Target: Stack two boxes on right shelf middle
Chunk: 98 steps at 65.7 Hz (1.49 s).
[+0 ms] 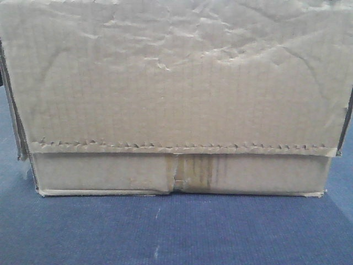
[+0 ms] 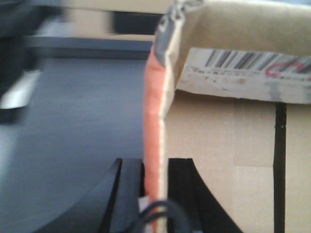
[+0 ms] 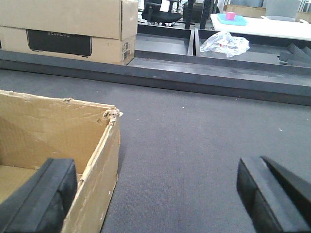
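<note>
A wrinkled brown carton (image 1: 176,94) with a jagged flap edge and a yellowish tape seam fills the front view, standing on blue carpet. In the left wrist view my left gripper (image 2: 155,167) is shut on the carton's upright wall edge (image 2: 154,121), which looks orange there; a barcode label (image 2: 243,68) is on the carton side. In the right wrist view my right gripper (image 3: 153,179) is wide open. Its left finger (image 3: 43,194) is inside the open carton (image 3: 48,126), its right finger (image 3: 267,194) outside over carpet, the carton wall (image 3: 99,170) between them. The steel shelf is out of view.
A large printed cardboard box (image 3: 68,29) stands on a dark low ledge (image 3: 194,73) at the back left. A plastic bag (image 3: 223,42) lies behind the ledge. A white table (image 3: 272,26) with a blue tray and pink cup is far right.
</note>
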Each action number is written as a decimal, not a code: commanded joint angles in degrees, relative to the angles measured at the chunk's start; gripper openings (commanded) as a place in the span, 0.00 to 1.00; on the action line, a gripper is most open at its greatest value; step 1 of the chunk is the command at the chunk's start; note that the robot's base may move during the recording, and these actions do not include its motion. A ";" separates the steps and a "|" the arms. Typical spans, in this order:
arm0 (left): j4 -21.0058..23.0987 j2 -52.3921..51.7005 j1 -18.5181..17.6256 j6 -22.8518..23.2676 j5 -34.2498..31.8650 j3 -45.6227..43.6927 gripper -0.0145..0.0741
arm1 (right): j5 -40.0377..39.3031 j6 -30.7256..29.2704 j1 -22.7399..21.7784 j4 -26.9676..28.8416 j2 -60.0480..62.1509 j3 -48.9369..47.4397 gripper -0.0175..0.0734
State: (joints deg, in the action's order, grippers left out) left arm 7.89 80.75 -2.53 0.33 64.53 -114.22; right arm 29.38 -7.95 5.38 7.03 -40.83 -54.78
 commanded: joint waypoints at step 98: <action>-4.54 22.24 -20.76 11.90 5.43 -7.34 0.85 | 1.45 -0.10 0.83 -0.69 -0.22 -0.45 0.81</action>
State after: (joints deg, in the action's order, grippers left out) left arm 2.76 104.30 -23.04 11.88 70.43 -118.77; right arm 31.76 -7.95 5.50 6.94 -40.83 -54.78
